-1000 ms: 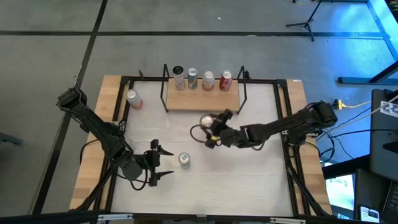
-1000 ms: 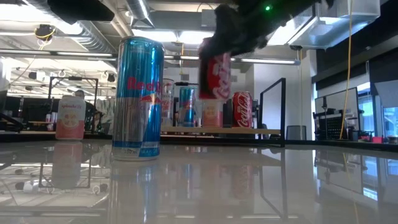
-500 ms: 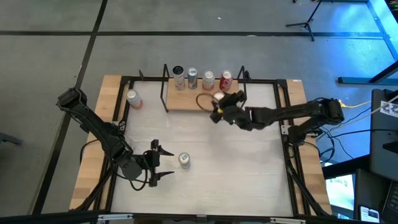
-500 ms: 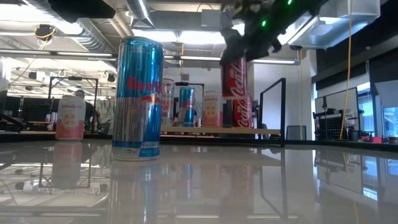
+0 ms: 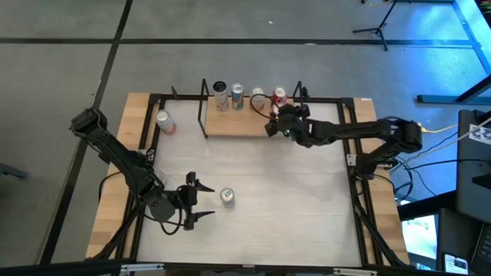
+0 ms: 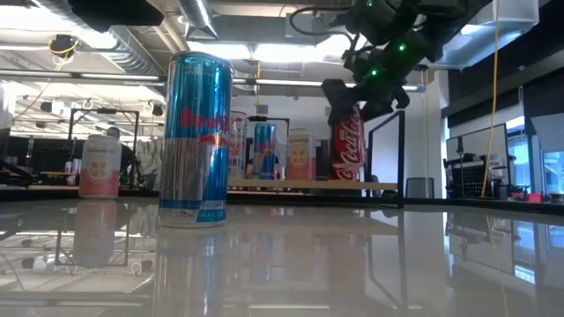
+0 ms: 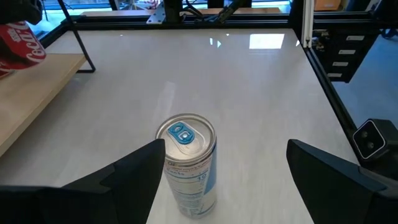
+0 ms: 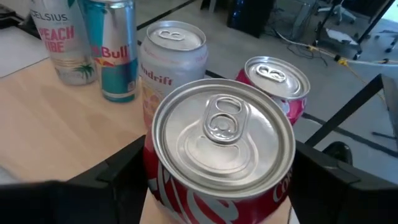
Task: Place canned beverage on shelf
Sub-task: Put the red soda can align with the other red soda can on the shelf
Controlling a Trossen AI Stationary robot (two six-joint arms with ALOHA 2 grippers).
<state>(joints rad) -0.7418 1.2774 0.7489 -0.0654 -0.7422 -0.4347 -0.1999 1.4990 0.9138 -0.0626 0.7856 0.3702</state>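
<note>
Coca-Cola can (image 8: 221, 146) was clamped upright in the right gripper's (image 5: 278, 123) fingers above the shelf's (image 5: 230, 125) right end, just before the back row; judged best lowered straight onto bare board; left gripper (image 5: 201, 201) waited, fingers apart, beside the Red Bull can (image 5: 227, 197).

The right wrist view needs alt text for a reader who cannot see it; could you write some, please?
A red cola can is gripped in the right hand, seen from above over the wooden shelf. Four cans stand behind it: two slim ones, a pale one and a red one.
</note>
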